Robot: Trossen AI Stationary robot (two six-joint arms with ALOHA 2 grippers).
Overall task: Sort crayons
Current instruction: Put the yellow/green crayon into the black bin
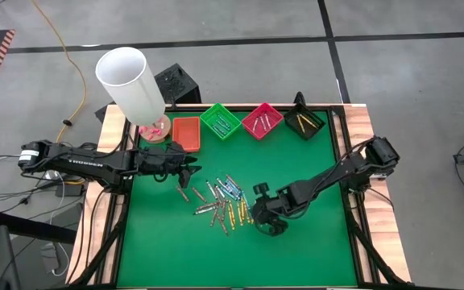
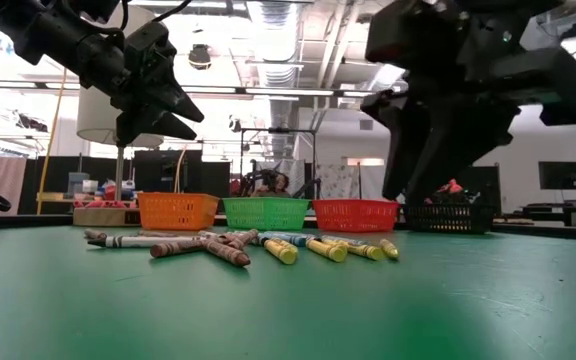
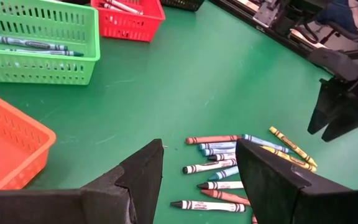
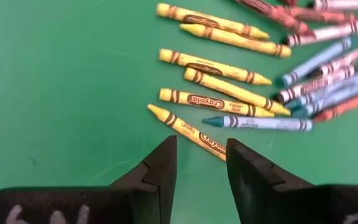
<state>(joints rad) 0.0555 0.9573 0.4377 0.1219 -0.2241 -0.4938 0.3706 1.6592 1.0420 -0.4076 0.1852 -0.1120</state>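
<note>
Low view: the crayons point(image 2: 238, 245) lie loose across the near middle of the green table point(image 2: 288, 310), the yellow ones point(image 4: 213, 99) gathered at the edge of the pile closest to the right gripper point(image 1: 266, 216), which hangs above them, probably because that colour is the next to be lifted. Its jaws stand apart and empty, well above one yellow crayon point(image 4: 188, 132) without touching it. The left gripper point(image 1: 185, 171) hovers on the pile's other side, jaws likewise spread and holding nothing. Farther back, four small trays line the table's far edge (orange point(image 1: 186, 134), green point(image 1: 221, 121), red point(image 1: 262, 119), black point(image 1: 304, 121)), the latter three already holding a few sorted sticks.
</note>
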